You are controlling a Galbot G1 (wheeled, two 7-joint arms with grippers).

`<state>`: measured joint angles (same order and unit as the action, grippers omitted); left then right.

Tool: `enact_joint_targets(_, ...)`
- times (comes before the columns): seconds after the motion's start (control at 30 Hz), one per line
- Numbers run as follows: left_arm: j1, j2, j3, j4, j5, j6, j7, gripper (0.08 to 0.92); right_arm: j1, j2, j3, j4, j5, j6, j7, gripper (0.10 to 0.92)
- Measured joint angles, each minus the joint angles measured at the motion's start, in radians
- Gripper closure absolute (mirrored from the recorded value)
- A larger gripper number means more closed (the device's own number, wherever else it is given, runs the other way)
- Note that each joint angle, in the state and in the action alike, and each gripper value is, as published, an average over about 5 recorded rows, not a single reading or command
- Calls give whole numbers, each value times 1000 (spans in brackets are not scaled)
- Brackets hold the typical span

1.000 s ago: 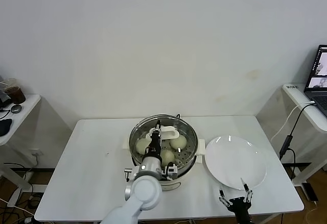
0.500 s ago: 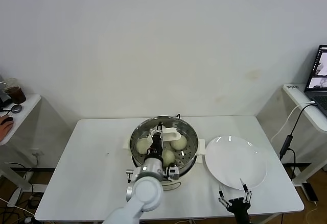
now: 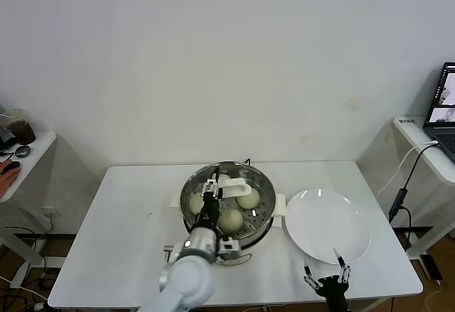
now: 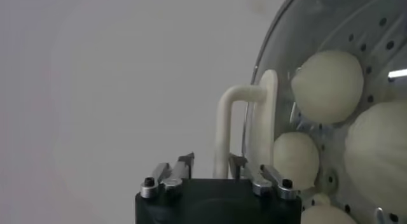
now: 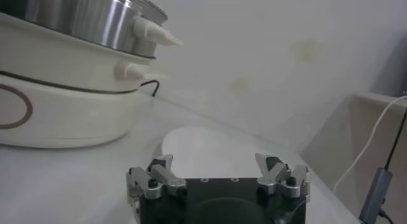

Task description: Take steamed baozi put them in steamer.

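Note:
The steamer (image 3: 227, 205) stands mid-table, a shiny steel pot on a cream base (image 5: 57, 111). A glass lid with a white handle (image 3: 233, 182) lies on it. Through the glass I see pale round baozi (image 3: 248, 199) (image 3: 229, 219) (image 3: 195, 203) on the perforated tray, and several baozi (image 4: 327, 85) (image 4: 296, 158) show in the left wrist view. My left gripper (image 3: 212, 187) (image 4: 211, 163) is open at the handle (image 4: 221, 133), one leg of it standing between the jaws with gaps on both sides. My right gripper (image 3: 327, 281) (image 5: 219, 165) waits open near the table's front edge.
A bare white plate (image 3: 327, 223) (image 5: 203, 146) lies right of the steamer. A laptop (image 3: 444, 113) with a hanging cable sits on a side table at the right. Another side table at the left holds a cup (image 3: 20, 128).
My left gripper was shut on the lid handle and has now opened, letting it go. The arm has shifted slightly left and back. The right arm has not moved.

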<state>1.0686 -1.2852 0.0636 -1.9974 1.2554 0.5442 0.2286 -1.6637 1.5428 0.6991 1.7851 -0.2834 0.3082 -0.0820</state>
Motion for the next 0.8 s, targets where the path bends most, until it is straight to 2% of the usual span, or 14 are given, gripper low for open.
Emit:
enact_joint_targets(0.17, 108, 26, -59, -114, -169, -47, -68, 241, -10, -10, -5, 11, 6, 0, -4, 203)
enact_joint_targets(0.27, 199, 29, -112, -173, -316, -107, -126, 190, -16, -19, -5, 20, 14, 2, -8, 203)
enact_joint_targets(0.53, 460, 32, -328, -279, -770, -350, -302, 177, -31, -37, -19, 47, 59, -12, -27, 203)
enact_joint_targets(0.8, 687, 33, -488, -300, -1147, -534, -382, 177, -73, -106, -64, 96, 192, -58, -41, 203)
